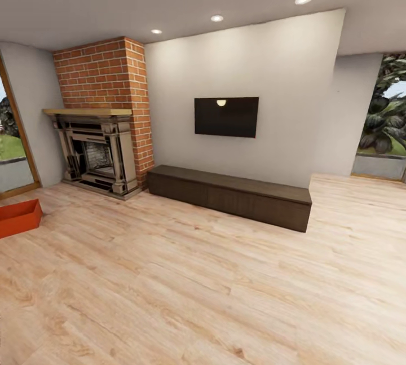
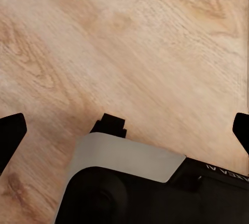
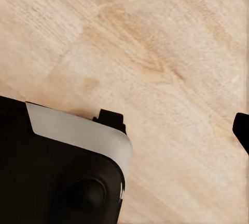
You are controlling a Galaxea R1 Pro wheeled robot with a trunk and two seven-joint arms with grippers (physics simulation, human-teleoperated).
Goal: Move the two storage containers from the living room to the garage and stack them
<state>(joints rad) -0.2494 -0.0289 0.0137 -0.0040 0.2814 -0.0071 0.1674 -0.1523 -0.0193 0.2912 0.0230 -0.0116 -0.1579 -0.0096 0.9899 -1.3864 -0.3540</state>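
Brick fireplace (image 1: pixel 104 128), TV (image 1: pixel 226 117), low bench (image 1: pixel 228 194), wood floor (image 1: pixel 214 291).

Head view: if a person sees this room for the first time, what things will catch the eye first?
Probably the red-brick fireplace at the left of the far wall, then the black TV on the white wall above the long dark bench. An orange-red storage container stands on the light wood floor at the left edge, partly cut off.

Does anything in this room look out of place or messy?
Only an orange bin sitting on the wood floor at the left edge, near the fireplace. The TV hangs straight, and the bench looks tidy.
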